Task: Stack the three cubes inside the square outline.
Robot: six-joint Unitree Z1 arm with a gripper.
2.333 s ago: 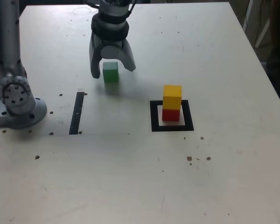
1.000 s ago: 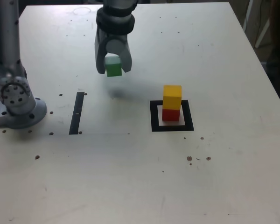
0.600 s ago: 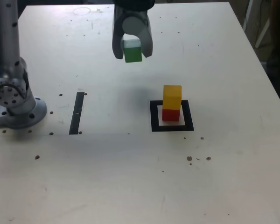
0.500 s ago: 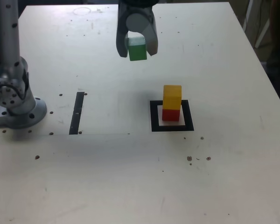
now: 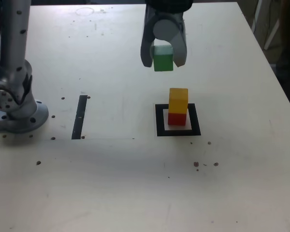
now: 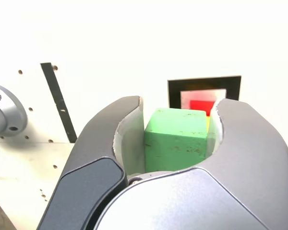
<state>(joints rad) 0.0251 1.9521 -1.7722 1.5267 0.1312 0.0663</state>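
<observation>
1. Above the table [image 5: 135, 183], clear of the surface, we have the gripper [image 5: 163, 59] clamped on the green cube [image 5: 163, 59]; the wrist view shows the cube pinched between both jaws.
2. We see the green cube in the air, up and slightly to the exterior view's left of the stack, not touching it.
3. Yellow cube [image 5: 178, 100] sits squarely on the red cube [image 5: 177, 119]; both upright, edges roughly flush.
4. Red cube rests on the pale centre of the square outline [image 5: 160, 121], inside the black frame.
5. In the wrist view we catch a bit of red [image 6: 204, 106] inside the outline [image 6: 174, 91], just past the green cube [image 6: 176, 139].
6. Straight black tape strip [image 5: 79, 116] lies well apart at the exterior view's left, near the arm base [image 5: 17, 108].
7. Table is pale, with small dark specks [image 5: 196, 164] scattered on it.
</observation>
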